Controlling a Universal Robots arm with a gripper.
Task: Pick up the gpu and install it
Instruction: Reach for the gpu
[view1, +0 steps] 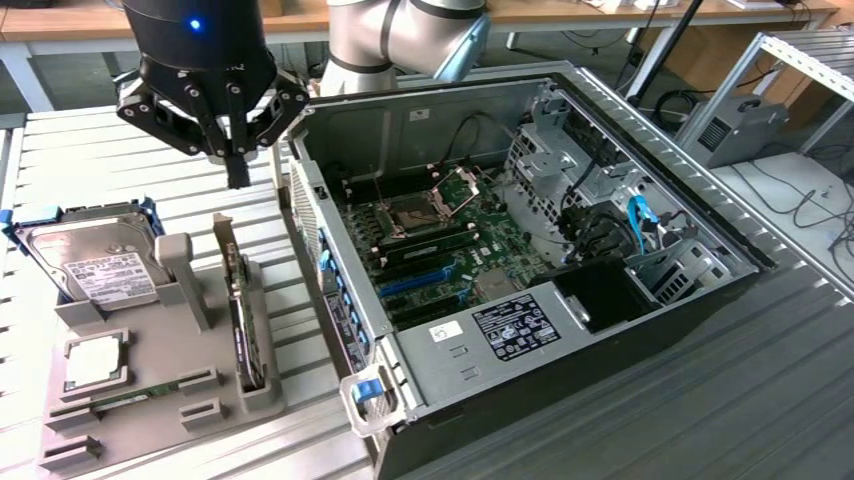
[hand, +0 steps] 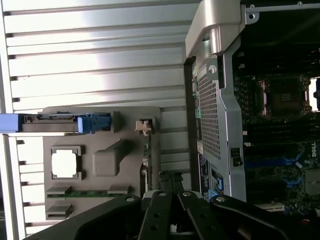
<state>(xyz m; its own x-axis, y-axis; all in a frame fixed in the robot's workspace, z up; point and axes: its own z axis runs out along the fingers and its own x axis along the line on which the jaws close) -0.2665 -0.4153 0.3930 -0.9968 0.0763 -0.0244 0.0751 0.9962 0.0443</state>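
The gpu (view1: 239, 300) stands on edge in a slot of the grey holder (view1: 200, 385), its silver bracket end toward the back. In the wrist view the gpu (hand: 146, 155) is a thin strip beside the case wall. My gripper (view1: 238, 178) hangs above the far end of the card, apart from it, its fingers shut together and holding nothing. The wrist view puts the gripper (hand: 170, 177) to the right of the card's line.
The open computer case (view1: 747, 250) lies at the exterior view's right with its motherboard (view1: 441, 250) exposed. The holder also carries a hard drive in a blue frame (view1: 94, 262), a processor (view1: 94, 362) and a memory stick (view1: 134, 395).
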